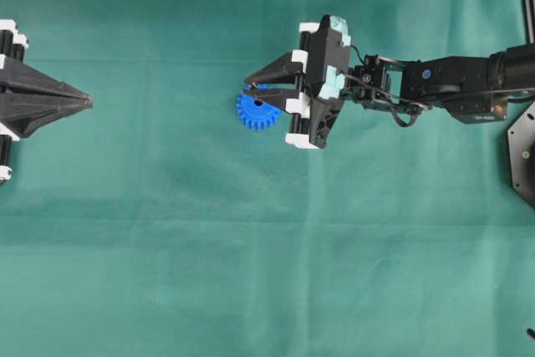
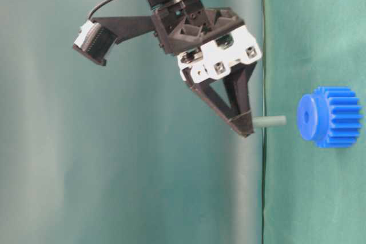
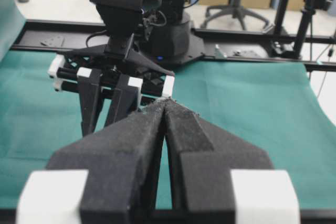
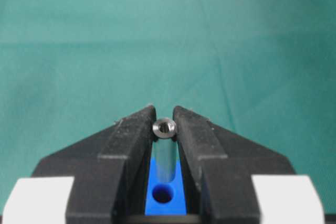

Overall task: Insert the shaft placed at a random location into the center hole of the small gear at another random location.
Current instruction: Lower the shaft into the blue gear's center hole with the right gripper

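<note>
Gripper jaws on your right arm were closed on the shaft, which sat pinched between the two black fingertips with its ringed end showing at the very tip in the right wrist view. Behind the shaft in that view you could see the gear, bright blue, with its centre hole lined up just under the shaft. From overhead, your right gripper hung over the upper right part of the gear, which lay on the green cloth of the bench near the middle. In the table-level view the shaft stuck out sideways from the fingertips, pointing at the hub of the gear and level with its hole; a small gap separated the shaft's free end from the hub face, so it was not yet in. Your left gripper sat at the left edge of the bench, well apart from the gear, with its jaws pressed together and nothing between them; the left wrist view showed its two fingers meeting at the tips.
</note>
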### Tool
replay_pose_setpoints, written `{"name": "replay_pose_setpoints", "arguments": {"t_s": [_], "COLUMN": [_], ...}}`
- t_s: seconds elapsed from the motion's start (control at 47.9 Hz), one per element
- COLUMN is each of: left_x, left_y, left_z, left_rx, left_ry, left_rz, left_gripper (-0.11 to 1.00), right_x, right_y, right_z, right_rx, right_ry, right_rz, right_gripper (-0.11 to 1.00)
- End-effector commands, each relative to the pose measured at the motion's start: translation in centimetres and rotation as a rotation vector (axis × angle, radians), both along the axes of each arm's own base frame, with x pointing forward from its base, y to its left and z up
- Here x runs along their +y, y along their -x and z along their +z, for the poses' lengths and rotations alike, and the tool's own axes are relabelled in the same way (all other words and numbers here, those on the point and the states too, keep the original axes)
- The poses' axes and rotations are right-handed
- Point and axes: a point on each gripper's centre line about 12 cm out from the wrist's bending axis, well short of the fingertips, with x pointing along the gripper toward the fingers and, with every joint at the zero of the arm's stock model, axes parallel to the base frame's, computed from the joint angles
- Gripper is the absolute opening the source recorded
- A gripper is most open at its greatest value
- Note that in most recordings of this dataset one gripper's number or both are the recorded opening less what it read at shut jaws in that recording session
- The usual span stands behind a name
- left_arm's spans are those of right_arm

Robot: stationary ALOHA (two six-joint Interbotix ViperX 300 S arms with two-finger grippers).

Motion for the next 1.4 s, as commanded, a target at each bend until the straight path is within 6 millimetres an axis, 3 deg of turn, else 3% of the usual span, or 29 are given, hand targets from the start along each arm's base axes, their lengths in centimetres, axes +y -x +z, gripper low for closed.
{"name": "replay_pose_setpoints", "arguments": {"t_s": [0.0, 0.313, 0.71, 1.378], "left_x": [0.0, 0.0, 0.0, 0.0], "left_y": [-0.1, -0.1, -0.1, -0.1], "left_z": [0.4, 0.4, 0.5, 0.4], "left_rx": [-0.014, -0.015, -0.018, -0.015], "left_ry": [0.003, 0.003, 0.004, 0.003], "left_rz": [0.001, 0.001, 0.001, 0.001], "left_gripper": [-0.01, -0.01, -0.01, -0.01], "right_x": [0.1, 0.0, 0.0, -0.4], "right_y": [-0.2, -0.5, -0.4, -0.4], "right_z": [0.8, -1.3, -1.5, -3.9], "right_rx": [-0.032, 0.007, 0.010, 0.055], "right_ry": [0.004, -0.005, -0.007, -0.017], "right_rz": [0.002, -0.001, -0.002, -0.015], "right_gripper": [0.16, 0.16, 0.16, 0.16]}}
